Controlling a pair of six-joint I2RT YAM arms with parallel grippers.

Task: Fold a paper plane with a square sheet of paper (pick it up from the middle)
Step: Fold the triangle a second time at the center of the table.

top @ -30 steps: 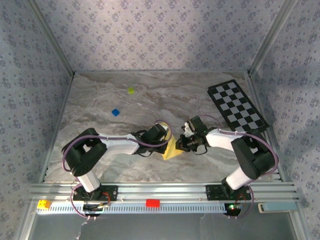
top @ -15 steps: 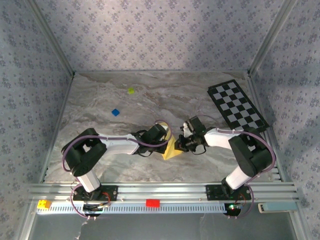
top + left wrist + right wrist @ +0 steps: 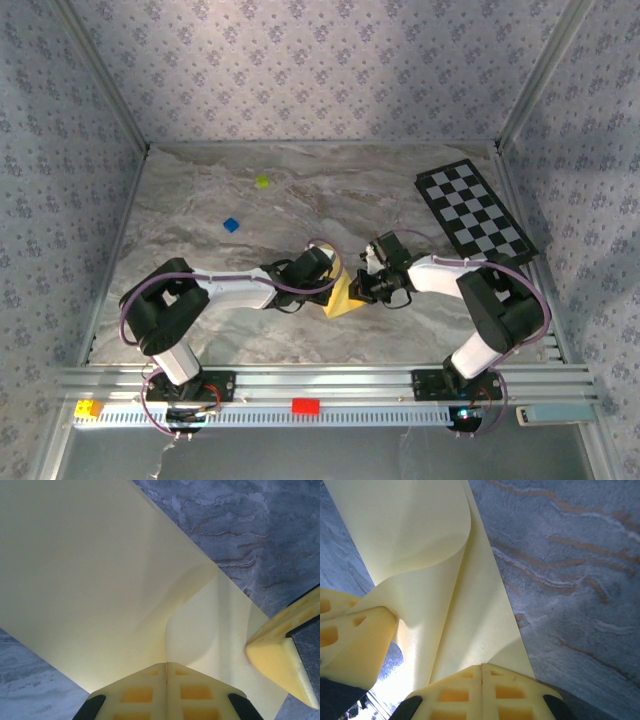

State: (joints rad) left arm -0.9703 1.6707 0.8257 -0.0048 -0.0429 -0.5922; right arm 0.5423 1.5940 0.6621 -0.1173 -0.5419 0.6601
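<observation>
top view: the square sheet of paper lies partly lifted and bent on the marble table, near its front middle, pinched from both sides. far right and behind the sheet lies the checkered board, well apart. behind the sheet to the left sit a small blue block and, farther back, a tiny yellow-green block. in front of the sheet, on the rail, lie a red block and a yellow block. nothing stands between the arms and the sheet. the left arm reaches low across from the left, its left gripper at the sheet's left edge; the right arm bends in from the right, its right gripper at the sheet's right edge.

left wrist view: the left gripper has its yellow pads pressed together on a raised crease of the sheet, which fans away over the table. a finger of the right gripper touches the sheet's right part.

right wrist view: the right gripper is clamped flat on the sheet's near edge; the paper curls up leftward, where the left gripper's finger holds it.
</observation>
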